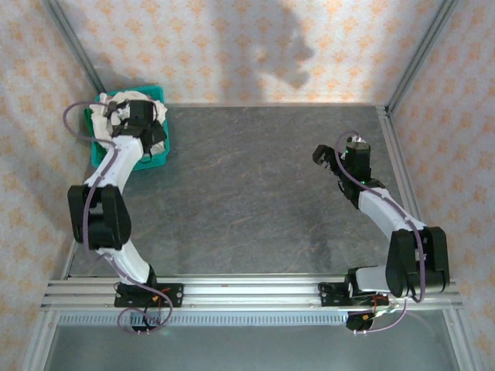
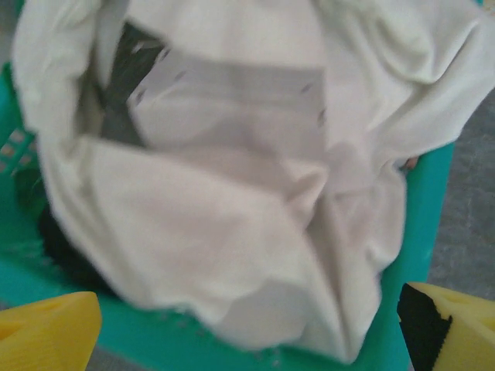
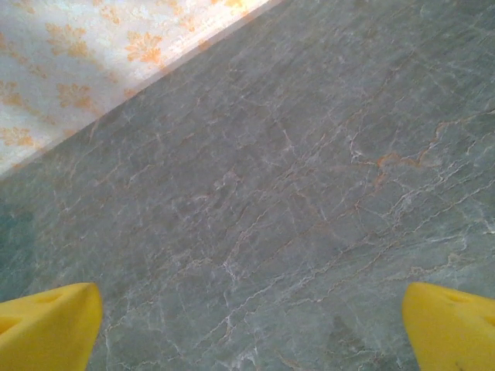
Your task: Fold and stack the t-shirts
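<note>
Teal bin (image 1: 98, 153) stands in the far-left corner of the worktop (image 1: 255, 193). Cream-white t-shirt (image 2: 232, 224) lies crumpled inside it and drapes over part of the rim. A dark cloth (image 2: 66, 251) shows beneath the shirt at the bin's left wall. Left gripper (image 2: 247, 332) hangs directly above the bin, jaws spread wide with nothing between them; contact with the shirt cannot be determined. Right gripper (image 3: 247, 332) hovers over bare worktop near the right edge, jaws spread wide, empty.
</note>
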You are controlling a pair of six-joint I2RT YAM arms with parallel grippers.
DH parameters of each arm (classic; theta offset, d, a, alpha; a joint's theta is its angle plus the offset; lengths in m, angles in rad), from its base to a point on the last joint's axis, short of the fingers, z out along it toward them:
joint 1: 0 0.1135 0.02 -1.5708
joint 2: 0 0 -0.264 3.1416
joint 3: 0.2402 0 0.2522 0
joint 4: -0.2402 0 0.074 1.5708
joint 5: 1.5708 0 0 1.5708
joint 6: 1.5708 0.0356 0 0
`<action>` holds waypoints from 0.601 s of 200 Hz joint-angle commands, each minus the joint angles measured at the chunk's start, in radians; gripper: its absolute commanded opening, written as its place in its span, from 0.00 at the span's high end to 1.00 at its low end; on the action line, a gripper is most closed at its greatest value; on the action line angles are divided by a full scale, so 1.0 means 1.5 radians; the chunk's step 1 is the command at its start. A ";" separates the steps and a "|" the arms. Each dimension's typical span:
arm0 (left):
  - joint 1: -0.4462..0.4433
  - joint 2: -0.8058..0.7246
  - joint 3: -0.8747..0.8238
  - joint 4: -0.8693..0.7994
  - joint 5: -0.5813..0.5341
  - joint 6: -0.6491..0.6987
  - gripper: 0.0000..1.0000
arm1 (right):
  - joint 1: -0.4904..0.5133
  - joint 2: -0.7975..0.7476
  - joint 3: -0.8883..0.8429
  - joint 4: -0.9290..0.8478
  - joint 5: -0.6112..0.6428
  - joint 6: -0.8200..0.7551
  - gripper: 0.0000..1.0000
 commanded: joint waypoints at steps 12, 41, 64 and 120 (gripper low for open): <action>-0.031 0.109 0.117 -0.103 0.014 0.041 0.00 | 0.000 0.025 -0.008 -0.010 -0.021 -0.002 0.01; -0.066 0.211 0.216 -0.156 -0.004 0.055 0.10 | 0.000 0.043 0.001 -0.017 -0.037 -0.006 0.01; -0.070 0.240 0.253 -0.176 -0.008 0.052 0.24 | 0.000 0.049 0.002 -0.017 -0.045 -0.008 0.02; -0.075 0.235 0.289 -0.211 -0.028 0.064 0.26 | 0.000 0.057 0.011 -0.027 -0.049 -0.008 0.03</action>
